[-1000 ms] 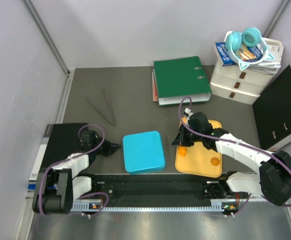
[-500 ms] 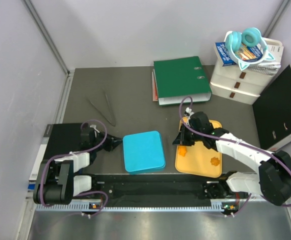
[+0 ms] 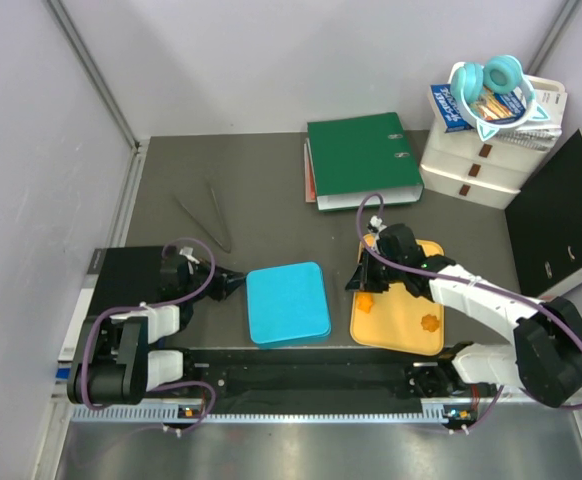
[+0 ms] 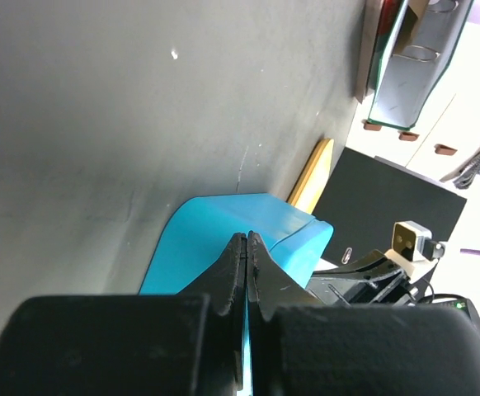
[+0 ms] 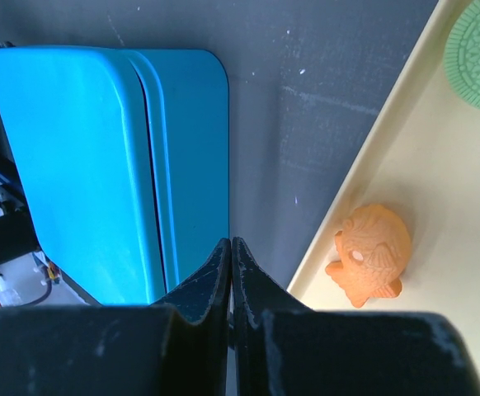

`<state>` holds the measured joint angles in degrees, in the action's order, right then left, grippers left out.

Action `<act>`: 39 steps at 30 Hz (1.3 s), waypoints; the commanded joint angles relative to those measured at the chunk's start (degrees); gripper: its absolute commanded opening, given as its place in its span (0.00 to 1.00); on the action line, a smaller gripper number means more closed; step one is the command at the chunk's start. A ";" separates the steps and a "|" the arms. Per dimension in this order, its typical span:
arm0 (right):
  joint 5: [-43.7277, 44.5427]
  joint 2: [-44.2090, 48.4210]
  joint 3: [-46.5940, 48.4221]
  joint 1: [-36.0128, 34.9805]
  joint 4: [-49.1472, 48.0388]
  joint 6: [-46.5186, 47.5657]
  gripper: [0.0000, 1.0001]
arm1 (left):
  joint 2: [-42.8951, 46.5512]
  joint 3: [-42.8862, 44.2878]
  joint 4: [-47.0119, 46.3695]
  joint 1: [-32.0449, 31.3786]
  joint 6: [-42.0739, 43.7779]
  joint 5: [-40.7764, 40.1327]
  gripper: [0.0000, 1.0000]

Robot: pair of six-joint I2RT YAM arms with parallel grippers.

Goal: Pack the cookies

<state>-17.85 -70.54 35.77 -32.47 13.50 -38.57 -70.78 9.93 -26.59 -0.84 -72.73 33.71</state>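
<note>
A closed blue box (image 3: 288, 303) lies between the arms, with a yellow-orange tray (image 3: 403, 330) to its right. Two orange cookies (image 3: 368, 297) (image 3: 430, 322) lie on the tray. In the right wrist view the near orange cookie (image 5: 370, 252) looks fish-shaped, and a green round cookie (image 5: 477, 41) lies further along the tray (image 5: 405, 157). My right gripper (image 3: 355, 286) is shut and empty over the table between box and tray (image 5: 231, 242). My left gripper (image 3: 233, 285) is shut and empty at the box's left edge (image 4: 247, 238). The box (image 4: 215, 235) lies just beyond it.
A green binder (image 3: 361, 160) lies at the back. White drawers (image 3: 476, 165) with headphones (image 3: 491, 80) on top stand back right, beside a black binder (image 3: 561, 215). Tweezers (image 3: 206, 218) lie back left. A black slab (image 3: 121, 280) lies at the left.
My left gripper has moved right, up to the left edge of the blue box. The right gripper has hardly moved.
</note>
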 commanded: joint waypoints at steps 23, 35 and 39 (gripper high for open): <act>0.18 0.05 2.64 0.65 -1.10 0.60 0.00 | 1.53 3.86 -4.08 0.31 -1.45 4.25 0.00; 1.15 1.64 2.38 0.65 -0.05 1.04 0.00 | 10.74 8.86 18.73 5.76 6.88 -2.50 0.00; 1.67 2.34 1.76 0.65 -0.05 1.04 0.00 | 12.06 11.16 36.59 5.94 14.10 -5.94 0.00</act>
<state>-17.28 -70.46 35.77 -32.45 13.78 -38.54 -60.45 18.24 -7.49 4.67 -66.50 31.90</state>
